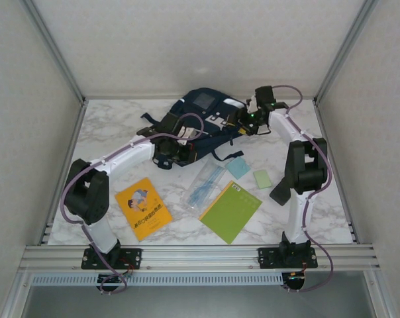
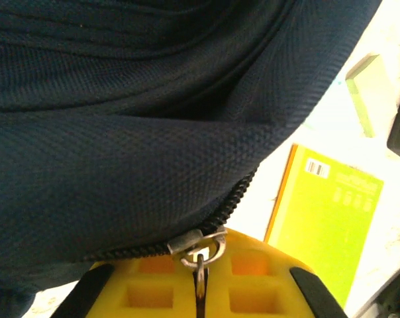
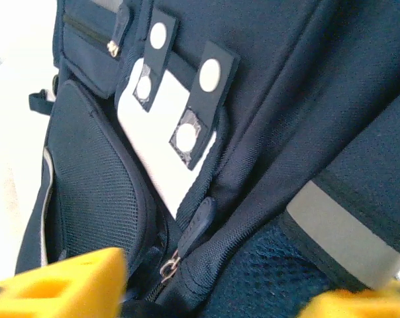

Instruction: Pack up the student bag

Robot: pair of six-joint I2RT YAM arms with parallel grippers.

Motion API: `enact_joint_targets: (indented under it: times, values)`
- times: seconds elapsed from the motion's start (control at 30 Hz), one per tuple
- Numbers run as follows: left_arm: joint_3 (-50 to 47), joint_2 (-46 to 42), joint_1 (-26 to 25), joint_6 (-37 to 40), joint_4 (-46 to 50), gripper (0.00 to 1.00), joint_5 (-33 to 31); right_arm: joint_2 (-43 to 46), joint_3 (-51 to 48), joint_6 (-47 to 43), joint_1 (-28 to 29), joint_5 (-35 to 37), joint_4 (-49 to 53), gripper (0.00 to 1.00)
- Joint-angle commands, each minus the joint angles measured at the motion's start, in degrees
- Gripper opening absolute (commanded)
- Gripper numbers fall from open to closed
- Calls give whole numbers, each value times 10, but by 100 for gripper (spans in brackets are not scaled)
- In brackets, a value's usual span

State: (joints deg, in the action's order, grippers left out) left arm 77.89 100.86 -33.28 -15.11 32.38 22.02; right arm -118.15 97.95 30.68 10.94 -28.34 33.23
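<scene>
Packing looks barely begun: the student bag [image 1: 203, 116] lies at the far centre of the table [image 1: 120, 122], and every loose item lies outside it, nearer the arms: orange booklet [image 1: 143, 207], green notebook [image 1: 230, 211], clear pouch of pens [image 1: 204, 185], blue pad [image 1: 238, 167], pale green pad [image 1: 262, 179], black phone-like item. Left gripper [image 2: 199, 265] is clenched on the zipper pull [image 2: 200, 246] at the bag's near-left edge; how far the zip runs open, cannot tell. Opening the compartment appears to be the step in hand. Right gripper [image 3: 210, 295] is at the bag's right side, fingers spread, grasping nothing. Left to do: finish unzipping, load all six items, close.
</scene>
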Motion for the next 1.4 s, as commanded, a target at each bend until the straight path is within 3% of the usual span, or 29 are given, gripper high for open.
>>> enact_joint_targets:
  times: [0.0, 0.1, 0.27, 0.5, 0.57, 0.67, 0.7, 0.9, 1.13, 1.37]
  values:
    - [35, 10, -12, -44, 10, 0, 24, 88, -62, 52, -12, 23, -16, 99]
    - [46, 22, -31, -66, -11, 0, 28, 165, -171, 106, -6, -3, -61, 98]
    - [68, 44, -54, -90, -22, 0, 44, 244, -347, 253, 34, -42, -231, 94]
    - [80, 44, -77, -90, -5, 0, 59, 193, -385, 363, 127, -23, -406, 81]
    - [79, 41, -79, -89, 4, 0, 64, 162, -385, 392, 133, -22, -463, 60]
    - [70, 33, -76, -82, 21, 0, 41, 146, -386, 406, 131, -13, -487, 5]
    - [65, 31, -73, -81, 25, 0, 28, 149, -386, 400, 130, -9, -477, 0]
    - [22, 14, -12, -65, 58, 0, -13, 188, -346, 251, 111, 31, -308, 0]
    - [29, 9, 39, -14, 144, 0, -11, 171, -273, 46, 92, 1, -170, 0]
    - [16, 25, 79, -15, 129, 0, -21, 151, -217, -109, 66, -23, -76, 0]
